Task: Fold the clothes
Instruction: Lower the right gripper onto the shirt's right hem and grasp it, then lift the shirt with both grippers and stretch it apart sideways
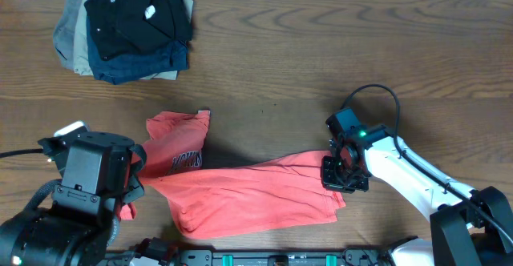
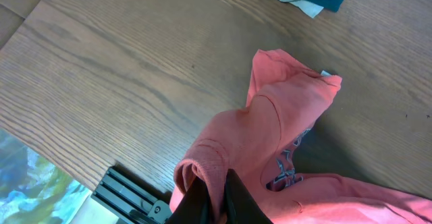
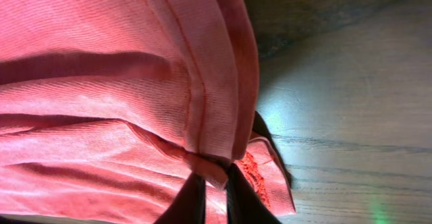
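Observation:
The clothes are one coral-red T-shirt (image 1: 240,186), bunched across the near middle of the table, its lettering (image 1: 187,162) partly showing. At the shirt's left end my left gripper (image 2: 217,198) is shut on a rolled fold of the fabric (image 2: 270,126); in the overhead view the wrist hides that grip. My right gripper (image 3: 216,187) pinches the hemmed edge of the shirt (image 3: 135,82) at its right end, with cloth squeezed between the dark fingers (image 3: 244,200). From overhead that gripper (image 1: 340,172) sits at the shirt's right corner.
A stack of folded black, navy and tan garments (image 1: 128,26) lies at the back left. A dark rail (image 2: 131,193) runs along the table's near edge. The wooden table (image 1: 321,58) lies bare behind and right of the shirt.

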`<state>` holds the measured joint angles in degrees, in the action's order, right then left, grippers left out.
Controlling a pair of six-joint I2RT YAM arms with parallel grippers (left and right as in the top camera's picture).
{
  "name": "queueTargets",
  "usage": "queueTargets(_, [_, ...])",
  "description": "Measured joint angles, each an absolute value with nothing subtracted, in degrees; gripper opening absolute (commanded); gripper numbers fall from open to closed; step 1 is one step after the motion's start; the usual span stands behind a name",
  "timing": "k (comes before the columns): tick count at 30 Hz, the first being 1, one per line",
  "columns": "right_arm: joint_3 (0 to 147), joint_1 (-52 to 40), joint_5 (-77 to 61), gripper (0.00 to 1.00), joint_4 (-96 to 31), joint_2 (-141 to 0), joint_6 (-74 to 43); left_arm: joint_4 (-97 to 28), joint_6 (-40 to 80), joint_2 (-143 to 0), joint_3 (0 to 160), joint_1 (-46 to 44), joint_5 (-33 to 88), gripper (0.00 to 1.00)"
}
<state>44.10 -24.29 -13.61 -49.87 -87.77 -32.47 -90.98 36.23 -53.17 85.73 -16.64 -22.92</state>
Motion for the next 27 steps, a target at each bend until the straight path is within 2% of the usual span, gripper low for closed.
queueTargets(4, [44.1,-24.29,-12.95,0.01,-49.87,-87.77,-32.34,-90.98,36.21,-53.32,85.76,-16.64,-22.92,0.08])
queueTargets(13, [46.41,-24.1,-10.41,0.01,-54.46,-87.77,-32.49,-91.0,36.21,-53.52,85.73,-16.64,-22.92,0.08])
queueTargets(27, [64.73,-23.16,-1.83,0.01,-71.64,-87.74,-32.49,-90.96,33.89,-53.58,86.76,-16.64,-20.43,0.06])
